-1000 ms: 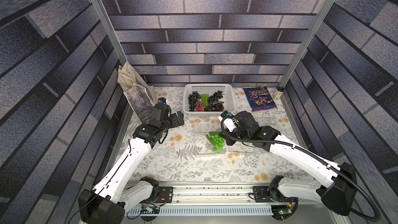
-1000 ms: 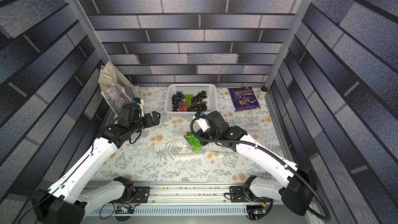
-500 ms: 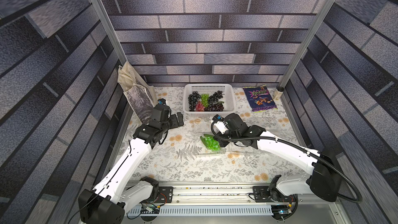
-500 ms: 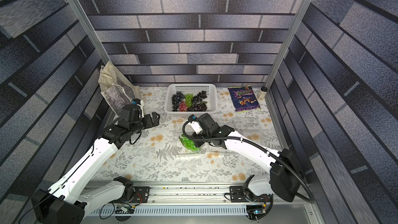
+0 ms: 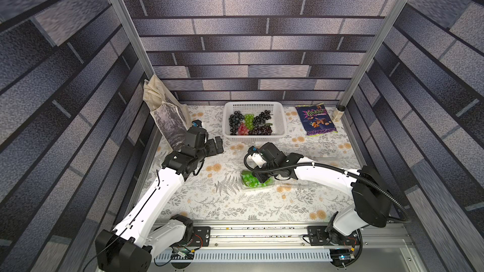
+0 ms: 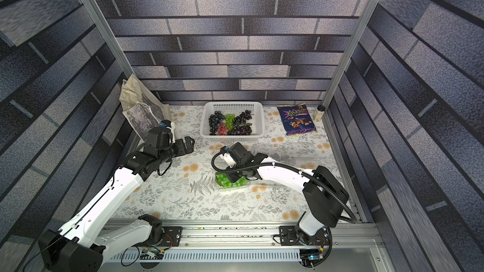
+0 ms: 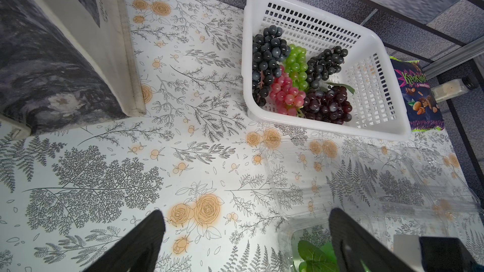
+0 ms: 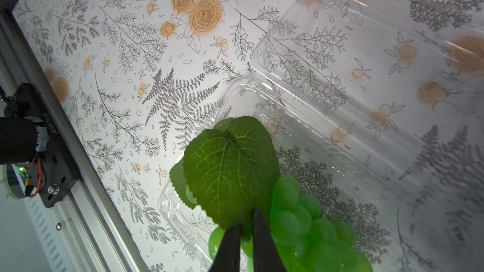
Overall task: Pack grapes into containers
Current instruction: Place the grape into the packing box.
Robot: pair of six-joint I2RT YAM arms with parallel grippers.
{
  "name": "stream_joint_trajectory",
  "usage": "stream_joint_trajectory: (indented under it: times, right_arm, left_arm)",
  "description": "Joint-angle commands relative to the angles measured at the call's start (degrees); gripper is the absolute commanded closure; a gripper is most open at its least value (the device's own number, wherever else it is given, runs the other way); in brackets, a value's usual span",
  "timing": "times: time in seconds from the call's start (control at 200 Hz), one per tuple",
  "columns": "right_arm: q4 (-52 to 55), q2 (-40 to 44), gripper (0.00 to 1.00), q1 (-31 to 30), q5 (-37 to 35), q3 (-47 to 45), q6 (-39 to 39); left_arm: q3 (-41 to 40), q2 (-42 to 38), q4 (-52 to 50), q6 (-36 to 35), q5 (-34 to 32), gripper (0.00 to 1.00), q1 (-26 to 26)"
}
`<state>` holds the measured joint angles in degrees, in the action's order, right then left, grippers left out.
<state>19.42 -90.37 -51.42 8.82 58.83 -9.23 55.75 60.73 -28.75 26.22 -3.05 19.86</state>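
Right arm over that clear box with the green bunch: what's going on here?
The right gripper is lowering a green grape bunch into an open clear clamshell near the table's middle; its fingers sit close together at the bunch's leafy top. The left gripper hangs open above the mat, holding nothing. The white basket at the back holds black, green, red and purple bunches, and empty clamshells lie in front of it.
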Motion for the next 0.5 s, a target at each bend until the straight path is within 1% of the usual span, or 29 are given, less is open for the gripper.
stream_joint_trajectory:
  times: [0.0,0.055,0.2,0.321,0.386,0.496]
  right_arm:
    - [-0.9,-0.3,0.73,-0.5,-1.0,1.3,-0.8]
    - [-0.6,0.3,0.65,-0.6,-0.9,1.3,-1.1]
    - [-0.4,4.3,0.54,-0.5,-0.6,0.9,-2.1]
    - [1.8,7.2,0.52,-0.5,-2.6,0.9,-2.6]
    - [3.8,7.7,0.53,-0.6,-1.8,1.1,-2.8]
    - [4.1,7.4,0.57,-1.1,0.3,-0.5,-3.6]
  left_arm:
    - [-0.5,-0.3,0.7,0.0,-0.2,0.0,0.1]
    - [-0.3,0.0,0.5,-0.2,0.3,0.0,0.3]
    - [0.4,0.4,-0.3,-1.0,1.0,0.0,0.6]
    - [0.5,0.6,-1.1,-1.5,0.6,0.0,1.9]
    - [0.5,0.7,-1.6,-1.8,0.2,0.0,3.1]
    - [0.7,1.0,-2.6,-2.0,-1.5,0.0,4.2]
